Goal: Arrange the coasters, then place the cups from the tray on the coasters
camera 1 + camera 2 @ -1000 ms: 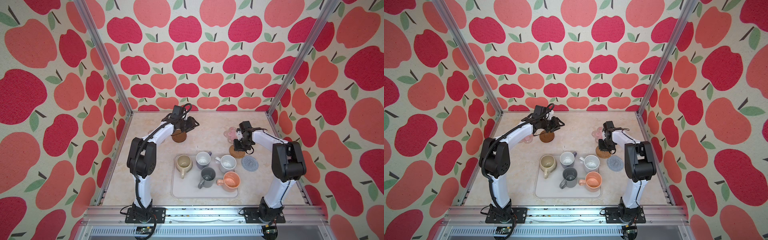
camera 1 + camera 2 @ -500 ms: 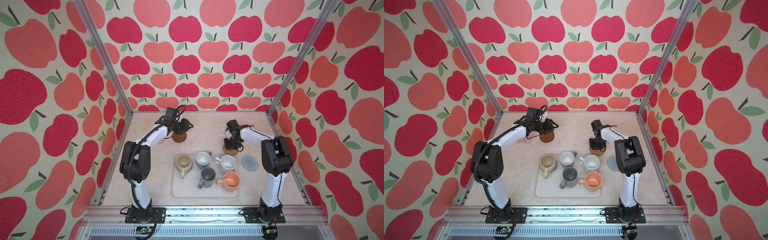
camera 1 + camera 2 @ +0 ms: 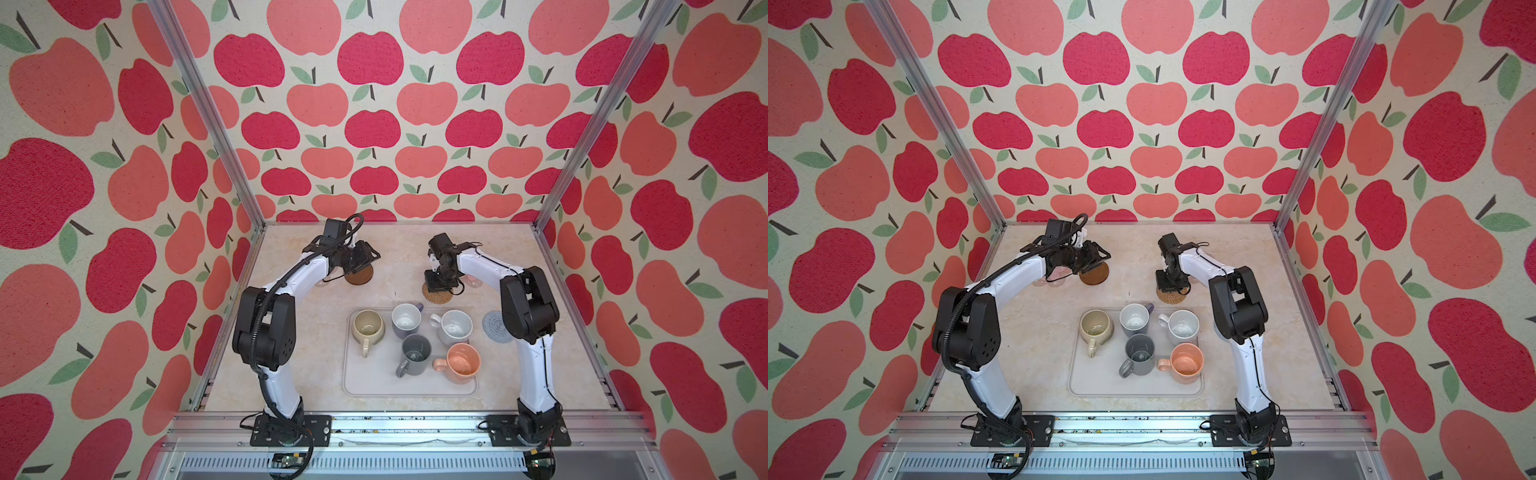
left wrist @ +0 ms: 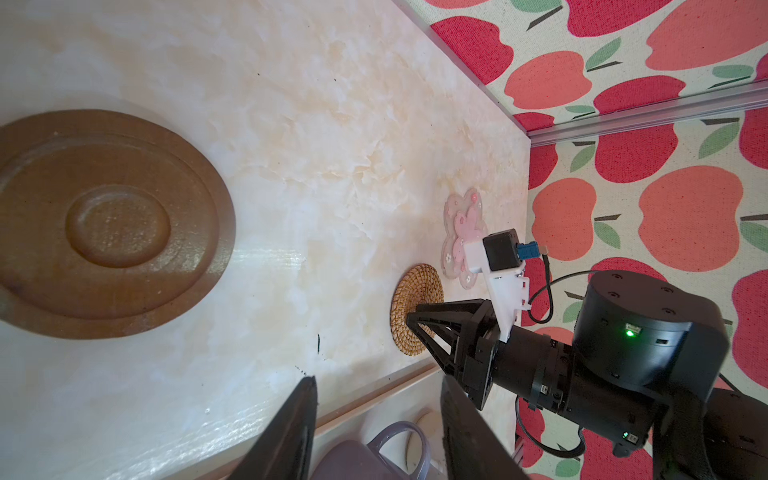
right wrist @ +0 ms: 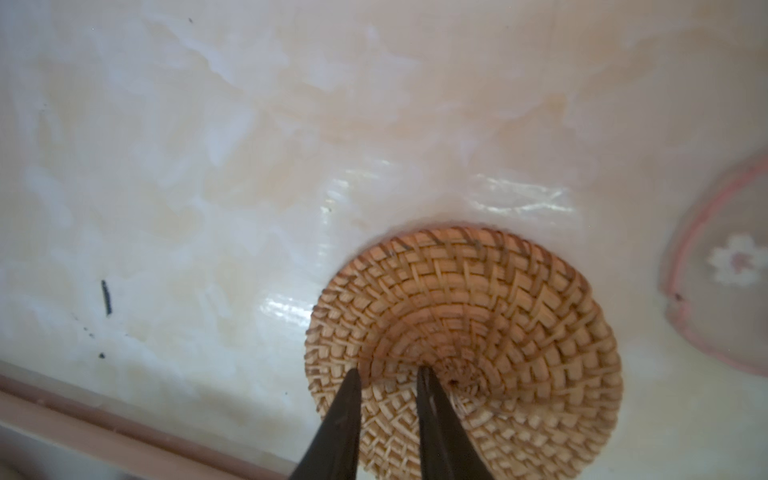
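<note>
Marble tabletop (image 3: 395, 266) was topped by the tray (image 3: 365, 384), five cups (image 3: 456, 326) on it. Left gripper (image 3: 372, 254) was held open near the brown coaster (image 3: 359, 275); right gripper (image 5: 389, 370) was narrowly parted, tips pressed on the rattan coaster (image 5: 478, 299)

Apple-print walls (image 3: 374, 124); marbled tabletop (image 3: 399, 257).

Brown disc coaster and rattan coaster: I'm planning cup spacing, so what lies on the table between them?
Nothing but bare table between the brown disc coaster and the rattan coaster; both top views show it.
</note>
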`<state>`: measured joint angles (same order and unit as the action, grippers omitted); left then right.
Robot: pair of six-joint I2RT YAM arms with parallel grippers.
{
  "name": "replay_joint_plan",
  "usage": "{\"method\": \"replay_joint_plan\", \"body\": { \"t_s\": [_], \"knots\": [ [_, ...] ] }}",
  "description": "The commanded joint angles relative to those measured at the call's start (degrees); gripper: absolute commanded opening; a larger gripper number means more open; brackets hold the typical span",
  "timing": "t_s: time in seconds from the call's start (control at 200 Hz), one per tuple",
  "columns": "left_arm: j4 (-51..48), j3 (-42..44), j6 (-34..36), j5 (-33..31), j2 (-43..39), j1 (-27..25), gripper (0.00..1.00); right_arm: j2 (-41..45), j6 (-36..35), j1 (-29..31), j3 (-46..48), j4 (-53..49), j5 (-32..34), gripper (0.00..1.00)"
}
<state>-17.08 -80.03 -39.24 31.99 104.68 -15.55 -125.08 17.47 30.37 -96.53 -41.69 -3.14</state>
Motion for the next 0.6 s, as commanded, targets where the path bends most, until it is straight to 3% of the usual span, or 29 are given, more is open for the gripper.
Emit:
{"method": "replay_joint_plan", "body": {
  "t_s": [0.0,0.595],
  "knots": [
    [0.37,0.75,1.27,1.33,-1.66,0.34,0.51,-5.07,1.07,1.34,-3.46,-2.17,-3.13,0.27],
    [-0.67,0.11,0.91,2.82,2.39,-0.12,0.50,-19.71,3.91,3.94,-27.69,-5.56,-8.75,0.26]
  ]
}}
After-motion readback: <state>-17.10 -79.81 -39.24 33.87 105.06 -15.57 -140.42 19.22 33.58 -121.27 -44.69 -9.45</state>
